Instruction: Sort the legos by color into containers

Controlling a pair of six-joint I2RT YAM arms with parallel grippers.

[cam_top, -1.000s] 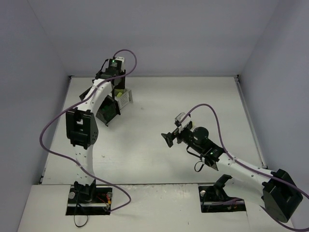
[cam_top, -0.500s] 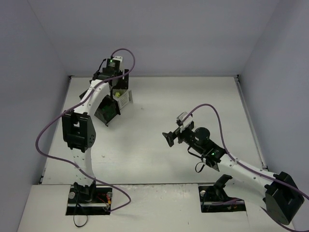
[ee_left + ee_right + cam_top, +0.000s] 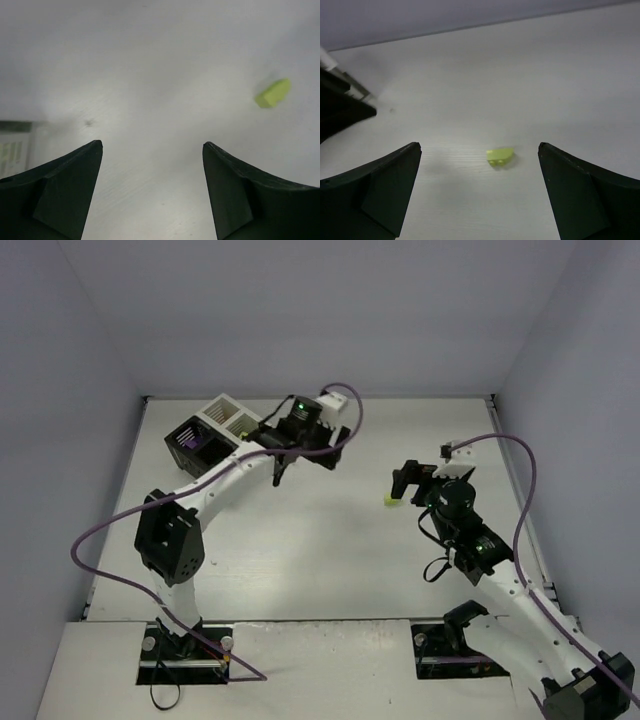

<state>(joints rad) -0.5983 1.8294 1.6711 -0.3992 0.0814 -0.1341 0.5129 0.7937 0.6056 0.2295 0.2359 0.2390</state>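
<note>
Right gripper [image 3: 479,146] hangs w/ jaws spread as wide as they go, nothing in them. We've got the lime lego [image 3: 500,155] lying flat on the table [image 3: 560,75], in the gap ahead of it, a touch nearer the right-hand finger and clear of both.

Over to the left gripper [image 3: 152,145]: jaws also well apart, empty. In its cam the lego sits up and off to the right, beyond the right finger, well apart.

From the top cam we see the brick mid-table, just beside the right gripper's dark tip and far from the containers [image 3: 215,425] in the far-left corner.

Lego: small glossy plastic wedge, one end sloped, two tiny round marks on its side. Fingers on both grippers are matte, dark and taper to blunt points. Table is white w/ faint streaky grain. Containers are square bins w/ slatted walls, a black one front-left and white ones behind. Something purple shows inside the black one, but we can't tell what.
</note>
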